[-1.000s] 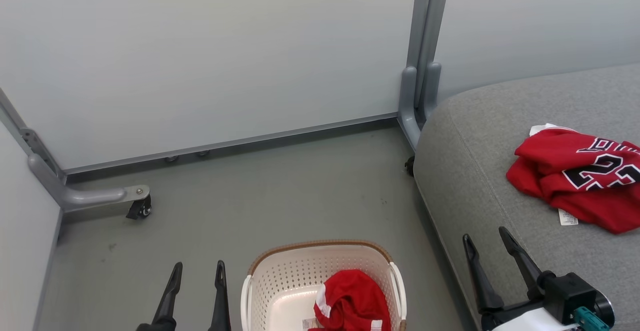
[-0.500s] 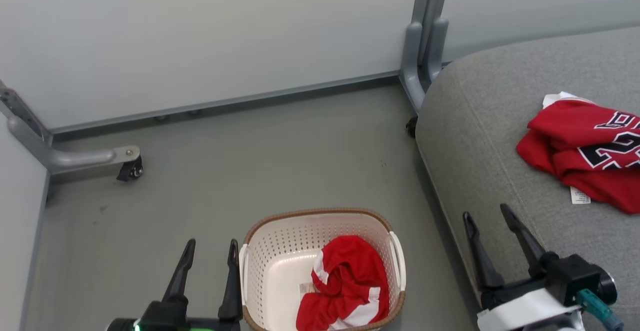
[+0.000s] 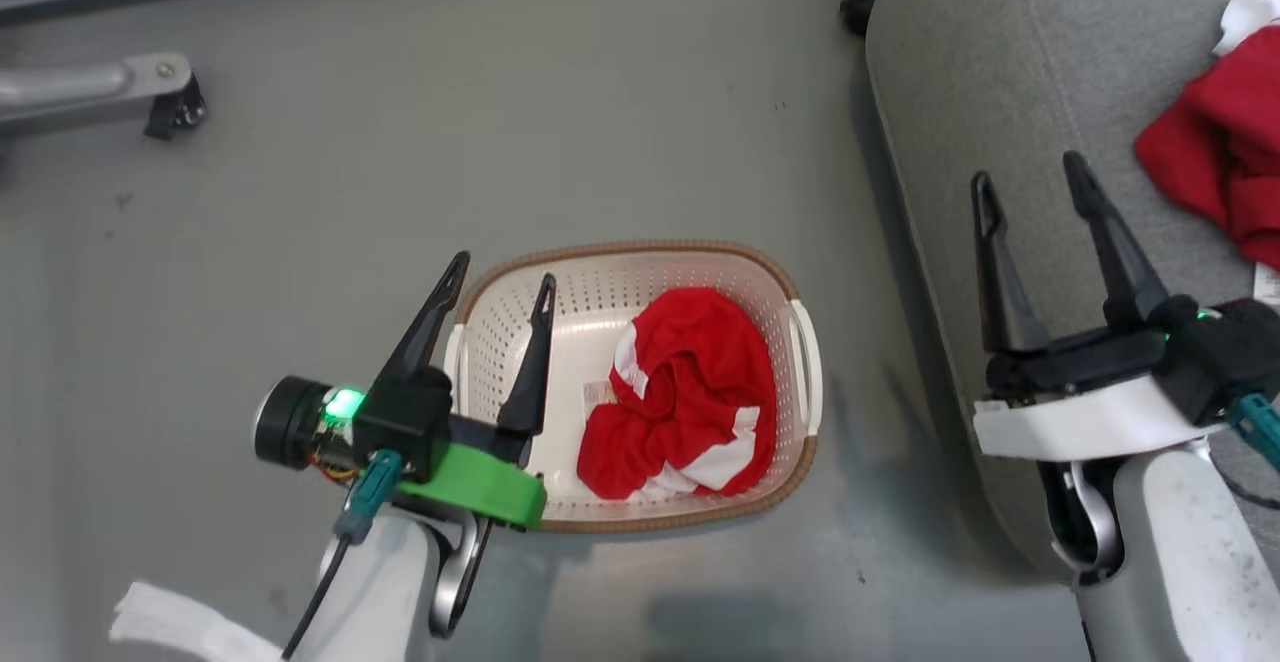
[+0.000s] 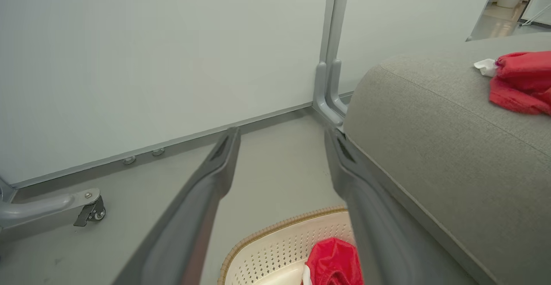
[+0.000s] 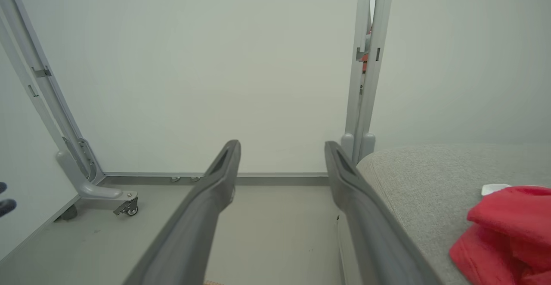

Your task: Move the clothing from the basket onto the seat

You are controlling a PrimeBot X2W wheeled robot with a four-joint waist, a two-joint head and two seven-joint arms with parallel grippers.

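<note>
We see our left gripper [image 3: 505, 269] spread wide and empty at the left end of the small white perforated plastic basket [image 3: 640, 246] with its brown woven-look rim, standing on the grey floor [image 3: 400, 142]. Crumpled red shorts [image 3: 690, 402] with white trim lie inside. Our right gripper [image 3: 1027, 168] (equally wide, holding nothing) hangs over the edge of the large light-grey fabric seat [image 3: 1000, 52], where a red jersey [image 3: 1215, 157] lies.

Bright even overhead light; soft shadows on floor [image 3: 620, 92]; wrist views wide-angle, near claw fingers blurred.
</note>
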